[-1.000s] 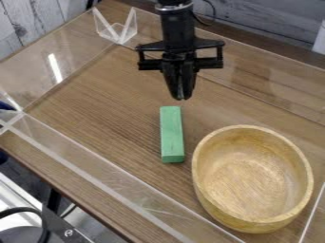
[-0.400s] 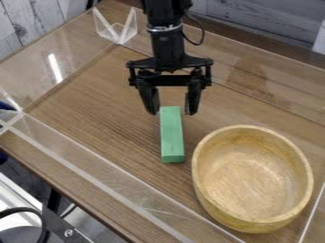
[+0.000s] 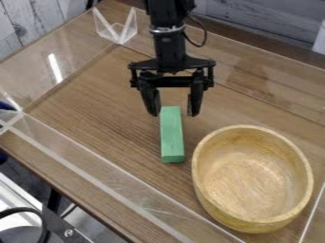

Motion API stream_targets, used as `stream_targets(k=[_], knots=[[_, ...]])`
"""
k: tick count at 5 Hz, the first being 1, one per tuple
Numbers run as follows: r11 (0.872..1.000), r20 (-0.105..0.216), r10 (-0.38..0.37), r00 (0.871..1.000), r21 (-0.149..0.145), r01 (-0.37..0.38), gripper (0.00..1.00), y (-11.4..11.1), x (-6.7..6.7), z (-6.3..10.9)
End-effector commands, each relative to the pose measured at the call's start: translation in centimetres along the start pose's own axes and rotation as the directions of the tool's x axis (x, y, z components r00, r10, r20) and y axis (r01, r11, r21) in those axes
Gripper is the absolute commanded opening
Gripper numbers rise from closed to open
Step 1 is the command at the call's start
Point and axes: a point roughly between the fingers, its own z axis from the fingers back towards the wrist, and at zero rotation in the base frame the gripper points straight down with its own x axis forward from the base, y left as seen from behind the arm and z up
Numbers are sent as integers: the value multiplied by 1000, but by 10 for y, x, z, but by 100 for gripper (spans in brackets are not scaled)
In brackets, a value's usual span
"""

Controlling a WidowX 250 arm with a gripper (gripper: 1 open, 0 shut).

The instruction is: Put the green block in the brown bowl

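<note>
A bright green block [image 3: 172, 134] lies flat on the wooden table, its long axis running away from the camera. Just to its lower right sits the brown bowl [image 3: 253, 177], a round tan wooden bowl with nothing inside. My black gripper [image 3: 172, 106] hangs pointing down over the block's far end. Its two fingers are spread wide, one on each side of that end, and nothing is between them. The fingertips hover close to the block without gripping it.
Clear acrylic walls [image 3: 76, 161] edge the table on the left and front. A clear plastic stand [image 3: 117, 26] sits at the back left. Bare wood lies left of the block.
The gripper went from shut to wide open and sank slightly toward the block's far end. Block and bowl have not moved.
</note>
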Motion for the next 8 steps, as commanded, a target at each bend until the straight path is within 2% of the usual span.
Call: stream_targets(k=[1, 3, 5, 6, 7, 8], knots=[[999, 74, 20, 997, -36, -18, 100, -2, 17, 11], [999, 41, 31, 999, -46, -29, 100, 12, 21, -7], [1000, 31, -3, 1000, 23, 2, 100, 16, 23, -32], [999, 36, 29, 999, 17, -30, 0, 18, 27, -28], [999, 40, 53, 998, 1, -53, 0, 19, 30, -14], [1000, 55, 12, 998, -20, -11, 0, 17, 30, -8]])
